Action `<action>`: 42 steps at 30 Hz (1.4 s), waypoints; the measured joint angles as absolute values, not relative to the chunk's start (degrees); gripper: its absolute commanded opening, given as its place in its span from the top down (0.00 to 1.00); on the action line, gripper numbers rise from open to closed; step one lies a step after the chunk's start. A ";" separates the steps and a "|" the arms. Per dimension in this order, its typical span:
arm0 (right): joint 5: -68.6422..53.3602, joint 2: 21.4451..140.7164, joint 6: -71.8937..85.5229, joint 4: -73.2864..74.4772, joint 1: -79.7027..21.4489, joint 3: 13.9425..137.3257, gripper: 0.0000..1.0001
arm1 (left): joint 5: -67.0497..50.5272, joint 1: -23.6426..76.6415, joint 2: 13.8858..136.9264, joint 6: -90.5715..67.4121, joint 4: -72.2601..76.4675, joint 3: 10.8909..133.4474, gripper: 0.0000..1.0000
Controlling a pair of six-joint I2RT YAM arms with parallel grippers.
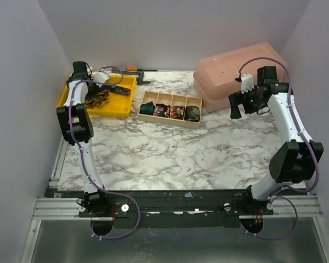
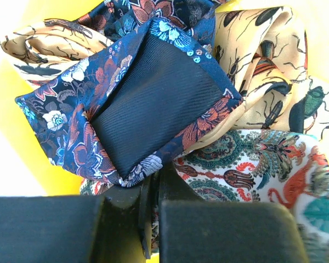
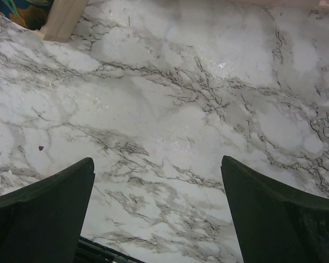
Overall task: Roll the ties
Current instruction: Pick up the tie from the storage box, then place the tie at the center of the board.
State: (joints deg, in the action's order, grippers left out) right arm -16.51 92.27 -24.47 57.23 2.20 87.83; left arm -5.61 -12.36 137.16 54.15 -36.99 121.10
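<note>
Well right of the yellow tray (image 1: 123,109), your right gripper (image 3: 156,161) hangs released above the marble table (image 1: 181,159). Just right of the tray, a wooden box (image 1: 170,121) holds rolled ties (image 1: 170,112) in 4 compartments. Inside the tray, your left gripper (image 2: 153,183) is clenched on the dark blue tie (image 2: 153,93), which overlies a tan tie (image 2: 263,60). Far right of the tray sits a pink bin (image 1: 236,71), with pale walls (image 1: 153,33) behind.

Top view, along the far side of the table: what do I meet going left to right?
Yellow tray holding loose ties → wooden divided box with rolled ties → pink plastic bin.
</note>
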 measured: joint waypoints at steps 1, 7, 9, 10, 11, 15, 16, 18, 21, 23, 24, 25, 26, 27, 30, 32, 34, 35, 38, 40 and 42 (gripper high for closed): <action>-16.36 92.27 -24.47 57.36 2.20 87.88 0.00 | -6.09 -12.49 137.16 54.70 -37.04 121.10 1.00; -16.05 92.27 -24.49 58.30 2.20 87.88 0.00 | -8.25 -12.75 136.90 54.63 -37.30 120.60 1.00; -16.08 92.27 -24.49 58.39 2.20 87.88 0.00 | -10.22 -12.80 134.82 53.04 -37.45 118.10 1.00; -16.08 92.27 -24.47 58.39 2.20 87.88 0.00 | -11.29 -12.80 132.99 52.14 -37.65 116.09 1.00; -16.10 92.27 -24.47 58.41 2.20 87.88 0.00 | -12.40 -12.80 131.11 51.16 -37.87 114.21 1.00; -16.40 92.27 -24.47 58.41 2.20 87.88 0.00 | -17.52 -12.80 118.93 47.27 -39.48 106.19 1.00; -16.67 92.27 -24.47 58.41 2.20 87.90 0.00 | -18.59 -12.80 115.94 46.35 -39.70 105.23 1.00; -17.43 92.27 -24.47 58.43 2.20 87.96 0.00 | -20.38 -12.80 110.93 45.08 -40.01 104.36 1.00; -18.76 92.60 -24.49 58.67 2.20 88.92 0.00 | -22.50 -12.73 104.81 43.22 -40.99 103.98 1.00; -19.44 93.08 -24.49 58.65 2.20 89.80 0.00 | -23.22 -12.67 102.26 42.02 -41.54 103.96 1.00; -20.01 93.38 -24.49 58.50 2.20 90.17 0.00 | -23.35 -12.64 101.54 41.17 -41.71 103.98 1.00; -20.43 93.69 -24.49 58.48 2.20 90.41 0.00 | -23.44 -12.64 101.25 40.34 -42.17 104.27 1.00; -20.75 93.93 -24.49 58.46 2.20 90.54 0.00 | -23.46 -12.64 101.27 39.70 -42.33 104.47 1.00; -21.17 94.28 -24.49 58.43 2.20 90.70 0.00 | -23.46 -12.64 101.47 38.96 -42.72 104.73 1.00; -22.52 95.64 -24.45 58.39 2.20 90.89 0.00 | -24.05 -12.56 104.03 35.35 -44.62 107.79 1.00; -23.24 96.51 -24.45 58.41 2.20 91.02 0.00 | -24.05 -12.12 106.13 33.32 -45.56 110.30 1.00; -23.70 97.62 -24.43 58.41 2.20 91.77 0.00 | -23.83 -11.38 108.53 31.48 -46.15 113.06 1.00; -23.79 97.91 -24.45 58.39 2.20 92.01 0.00 | -23.51 -10.61 110.21 30.68 -47.00 114.80 1.00; -23.83 98.04 -24.47 58.41 2.20 92.49 0.00 | -22.79 -8.08 115.70 28.88 -50.57 120.25 1.00; -23.83 97.97 -24.47 58.39 2.20 92.53 0.00 | -23.00 -6.33 118.91 27.83 -53.52 122.34 1.00; -23.83 97.95 -24.49 58.39 2.20 92.51 0.00 | -23.22 -4.60 120.73 27.05 -55.92 121.14 0.85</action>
